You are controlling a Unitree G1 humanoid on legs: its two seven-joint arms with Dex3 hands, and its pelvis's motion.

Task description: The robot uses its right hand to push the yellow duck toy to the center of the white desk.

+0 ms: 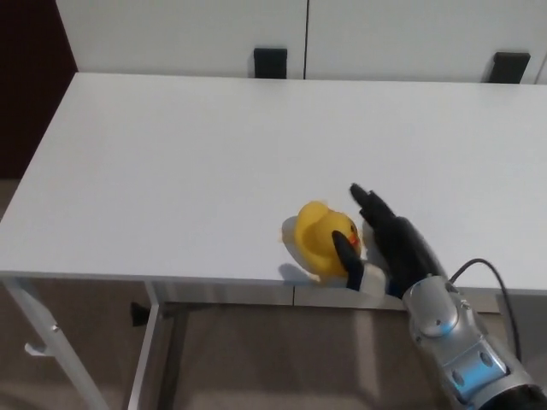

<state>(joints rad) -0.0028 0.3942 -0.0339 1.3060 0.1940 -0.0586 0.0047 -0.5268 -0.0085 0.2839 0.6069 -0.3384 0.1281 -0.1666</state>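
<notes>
Yellow duck toy [323,240] sits on the white desk [214,162], close to the front edge and a little to the right of the middle of that edge. It stands upright on the surface, and its small orange beak shows on the side that faces the robot's arm. A soft shadow lies under it and to its left on the desk top.

Right hand [376,235] comes in from the lower right corner of the head view. It is black, and behind it a silver wrist and forearm [453,350] with a thin black cable lead out of the picture. The hand lies just beside the duck on the duck's right side. The thumb [344,249] is in front of the duck's body and seems to touch it, while the two thick fingers [369,201] are stretched straight and point away from the robot, past the back of the duck. The fingers are apart from the thumb and they do not close around the toy; the hand holds nothing and only rests against the duck's side.

Left hand does not show in the picture.

Behind the desk there are white cabinet fronts [179,34], and two black brackets [270,62] show at the far edge.
</notes>
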